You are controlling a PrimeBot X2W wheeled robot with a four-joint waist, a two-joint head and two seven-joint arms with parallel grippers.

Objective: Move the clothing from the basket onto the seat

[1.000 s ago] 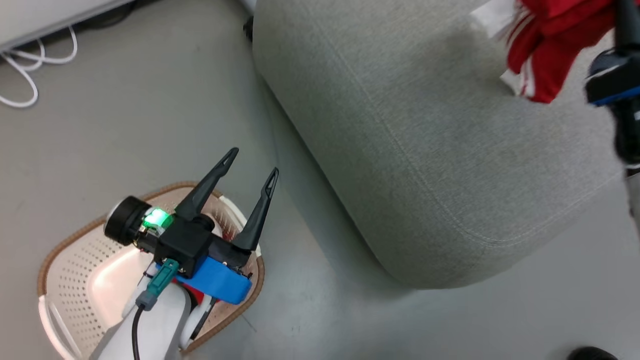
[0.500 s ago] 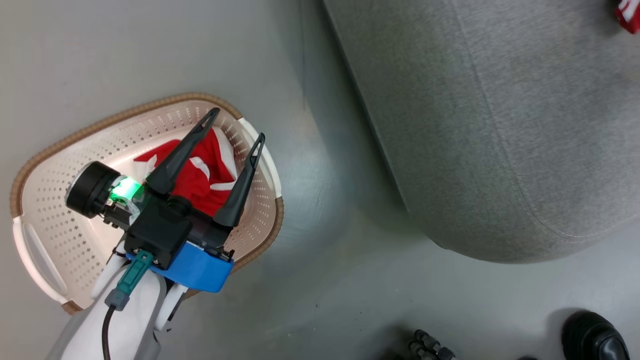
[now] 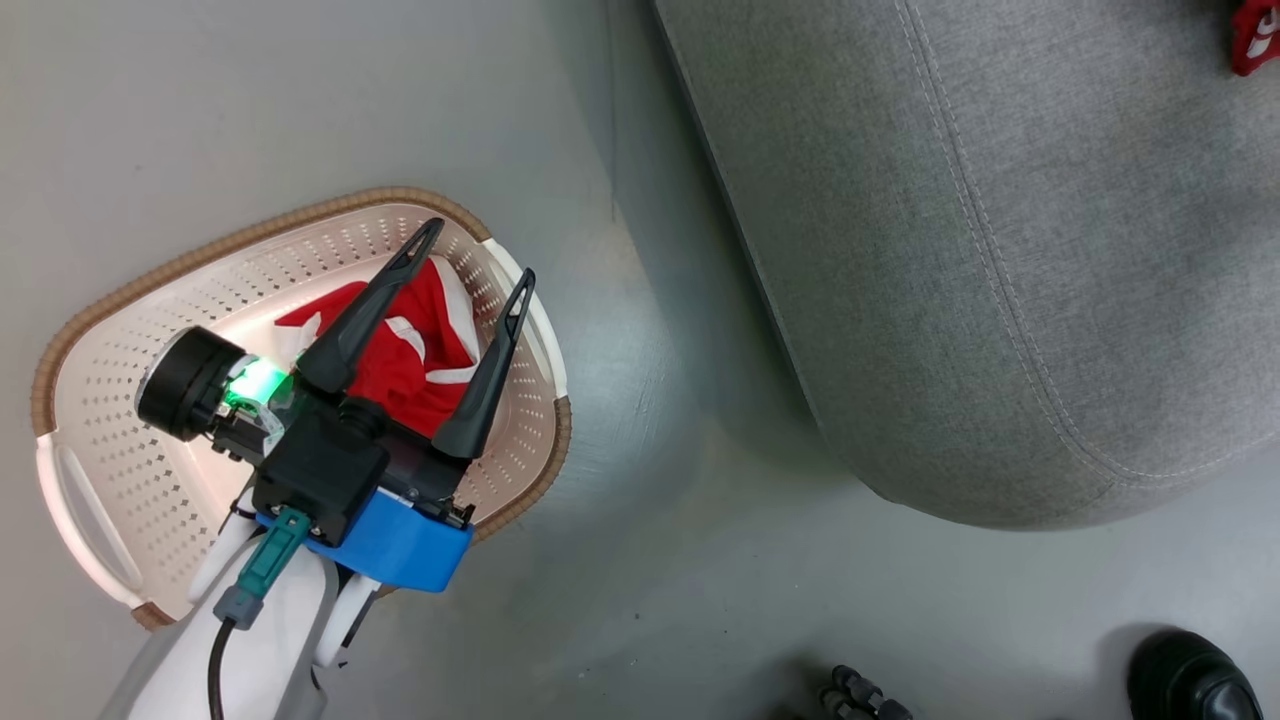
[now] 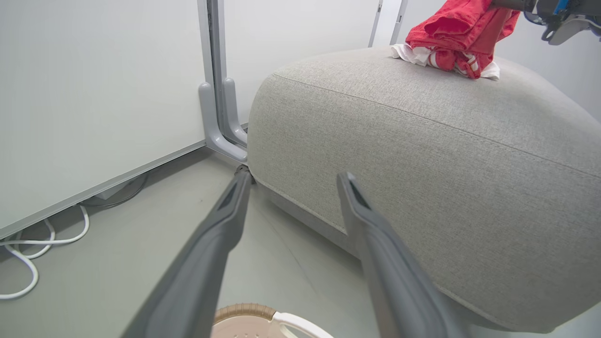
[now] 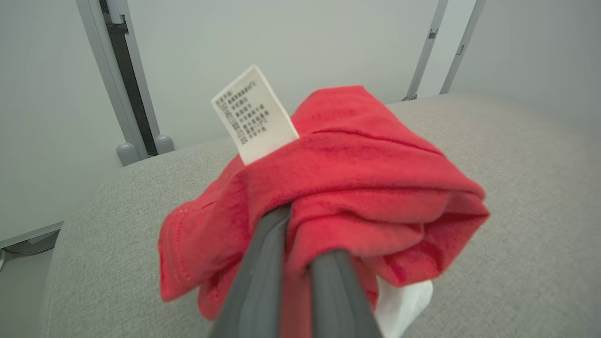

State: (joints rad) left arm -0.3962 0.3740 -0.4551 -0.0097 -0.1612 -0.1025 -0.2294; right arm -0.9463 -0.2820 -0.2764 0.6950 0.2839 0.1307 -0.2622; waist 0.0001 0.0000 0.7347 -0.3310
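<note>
The cream perforated basket (image 3: 130,450) with a brown rim sits on the floor at the left, and its rim (image 4: 244,311) edges the bottom of the left wrist view. Red clothing (image 3: 420,350) with white trim lies inside it. My left gripper (image 3: 478,250) hovers open above that garment, fingers (image 4: 225,220) spread with nothing between them. The large grey seat (image 3: 1000,250) stands to the right. My right gripper (image 5: 305,234) is shut on a bunched red garment (image 5: 366,188) with a white care label, low over the seat (image 5: 516,188). That garment (image 4: 458,37) rests on the seat top.
A grey floor (image 3: 650,560) separates basket and seat. A person's black shoe (image 3: 1190,680) is at the lower right, a dark ridged object (image 3: 860,692) beside it. A white wall panel, a grey post (image 4: 220,117) and white cables (image 4: 28,263) lie behind the seat's far corner.
The head camera has swung down and left, so the basket and its red garment now show fully and the seat has shifted. Both grippers keep their states.
</note>
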